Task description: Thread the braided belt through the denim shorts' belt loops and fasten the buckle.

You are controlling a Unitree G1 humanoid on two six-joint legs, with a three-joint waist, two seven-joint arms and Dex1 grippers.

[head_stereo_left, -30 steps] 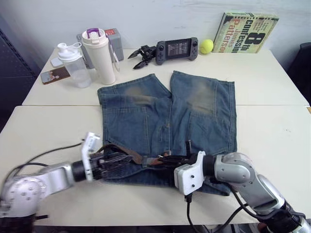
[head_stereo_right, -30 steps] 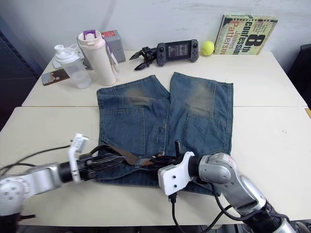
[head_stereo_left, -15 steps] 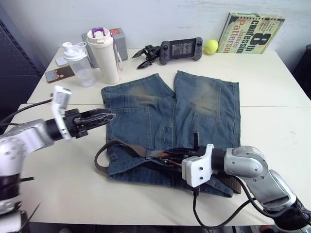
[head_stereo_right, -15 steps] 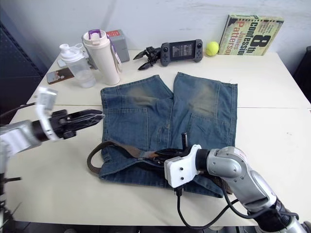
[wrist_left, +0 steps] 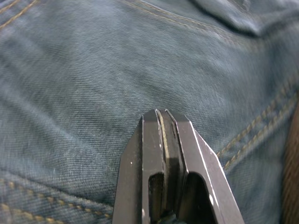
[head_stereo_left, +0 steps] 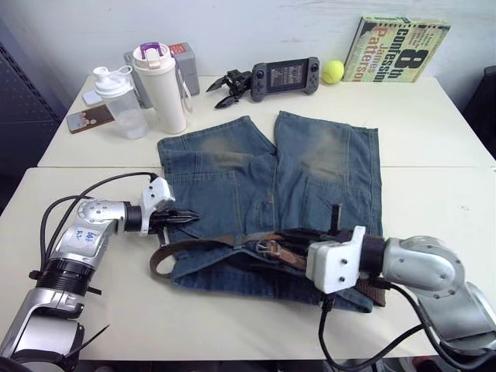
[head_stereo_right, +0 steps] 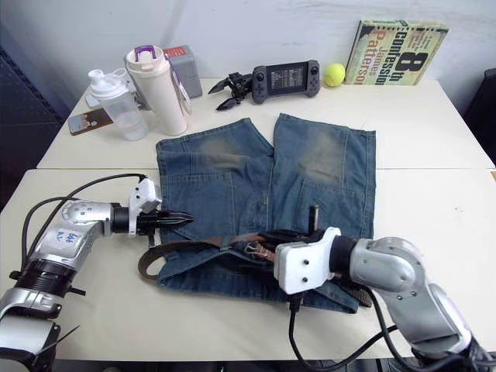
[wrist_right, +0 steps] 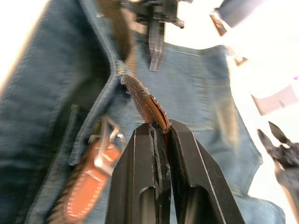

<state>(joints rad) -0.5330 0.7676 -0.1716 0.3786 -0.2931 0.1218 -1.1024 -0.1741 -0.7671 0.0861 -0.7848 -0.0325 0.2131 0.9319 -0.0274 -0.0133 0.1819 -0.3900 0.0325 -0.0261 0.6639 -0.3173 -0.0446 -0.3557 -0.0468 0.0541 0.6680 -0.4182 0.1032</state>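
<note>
Presently, braided belt (head_stereo_left: 203,244): limp, probably light woven strap lying along the waistband of the denim shorts (head_stereo_left: 310,174), its tip pinched by right gripper (wrist_right: 160,128); best gripped near buckle (wrist_right: 106,144); left gripper (head_stereo_right: 183,218) pressed together, empty

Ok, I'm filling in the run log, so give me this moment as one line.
left gripper: shut, empty, over denim shorts | right gripper: shut on braided belt tip | buckle: unfastened

left end effector (head_stereo_right: 186,218) closed, right end effector (wrist_right: 160,130) clamped
</note>
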